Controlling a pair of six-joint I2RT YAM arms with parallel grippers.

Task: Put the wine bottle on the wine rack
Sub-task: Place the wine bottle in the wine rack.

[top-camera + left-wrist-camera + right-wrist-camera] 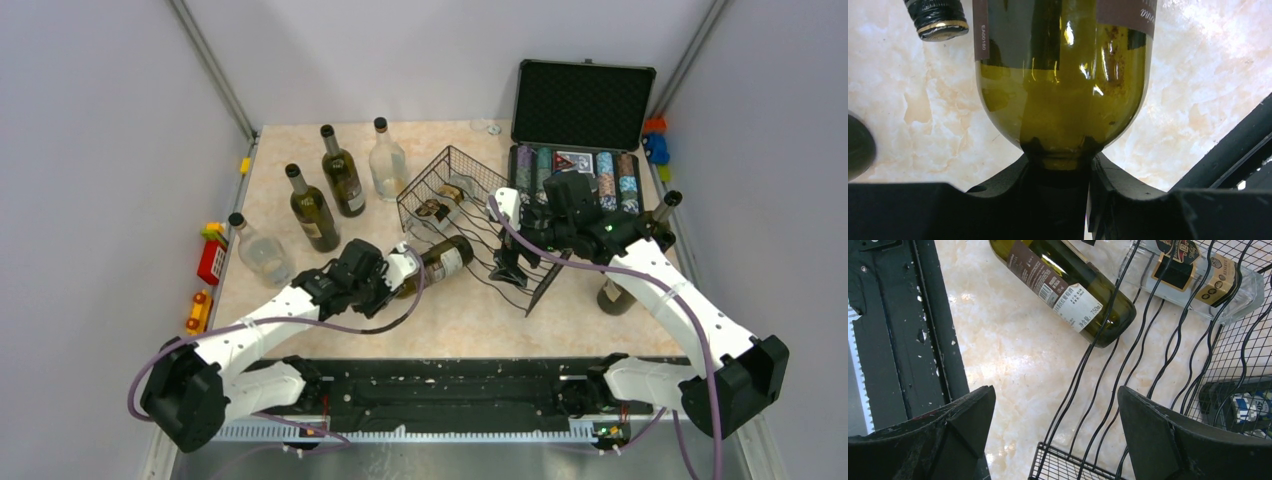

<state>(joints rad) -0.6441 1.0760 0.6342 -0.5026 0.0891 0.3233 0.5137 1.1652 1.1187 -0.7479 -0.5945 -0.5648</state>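
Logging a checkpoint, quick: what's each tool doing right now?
Left tool: closed on the wine bottle neck.
Right tool: open, holding nothing.

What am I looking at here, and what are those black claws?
These are two robot arms bolted to a table. The wide picture is from a camera overhead; the other two are from cameras on the wrists. The claws are grippers. The left gripper is shut on the neck of a green wine bottle, which lies with its base at the edge of the black wire wine rack. The right gripper hangs open over the rack. A clear bottle lies in the rack. More bottles stand at the back left, and an open black case at the back right.
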